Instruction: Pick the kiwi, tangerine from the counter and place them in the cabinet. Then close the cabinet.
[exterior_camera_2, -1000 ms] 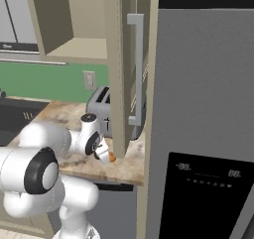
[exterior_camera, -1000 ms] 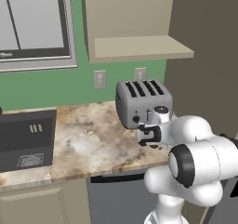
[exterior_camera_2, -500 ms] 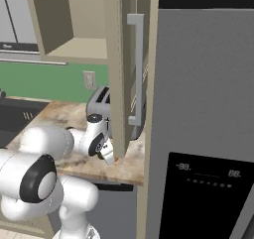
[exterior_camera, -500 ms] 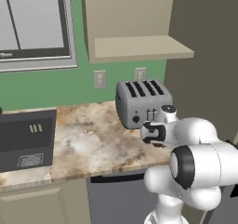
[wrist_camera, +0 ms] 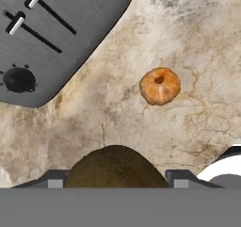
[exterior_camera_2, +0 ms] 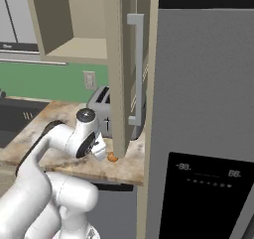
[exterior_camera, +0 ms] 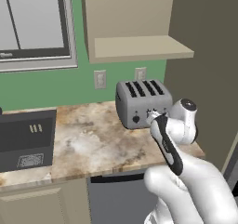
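The dark brown kiwi (wrist_camera: pixel 115 167) sits between my gripper's (wrist_camera: pixel 115 182) two fingertips, close under the hand camera, and the gripper is shut on it. On the marbled counter (wrist_camera: pixel 197 28) below lies the orange tangerine (wrist_camera: pixel 160 86), apart from the kiwi, near the toaster's corner. From the right base view the tangerine (exterior_camera_2: pixel 113 157) rests by the counter's right end, just below my gripper (exterior_camera_2: pixel 101 152). The wall cabinet (exterior_camera: pixel 139 49) above stands open with a bare shelf, its door (exterior_camera_2: pixel 124 84) swung out over the counter.
A silver toaster (exterior_camera: pixel 142 102) stands on the counter (exterior_camera: pixel 88 139) right behind my hand. A dark sink (exterior_camera: pixel 25 139) takes the left end. The tall grey fridge (exterior_camera_2: pixel 198 134) walls off the right side. The open door's bar handle (exterior_camera_2: pixel 136 69) hangs above the tangerine.
My hand has swung to the right along the toaster's front and risen a little. It now hangs over the counter's right end near the tangerine.
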